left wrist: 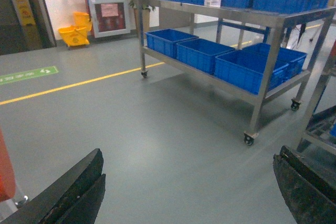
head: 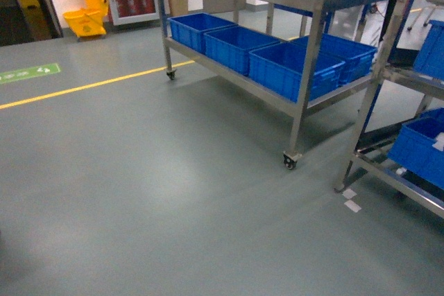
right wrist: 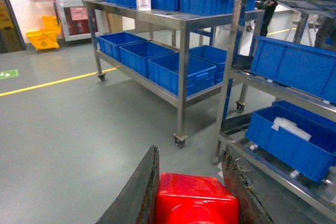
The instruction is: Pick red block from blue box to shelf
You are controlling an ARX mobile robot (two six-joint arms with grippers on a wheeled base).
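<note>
While the base is facing open floor, the head view is showing no arm; a wheeled rack [head: 291,46] with dark blue crates [head: 295,67] is standing ahead, the shelf [head: 388,102] cut off at right. Left wrist: the left gripper [left wrist: 189,192] is hanging spread wide, carrying nothing. Right wrist: the right gripper [right wrist: 191,187] is clamping the red block [right wrist: 197,200], its stud hidden. Judged: the carry is under way; next calls for approaching the shelf [right wrist: 273,77] and choosing a free spot.
</note>
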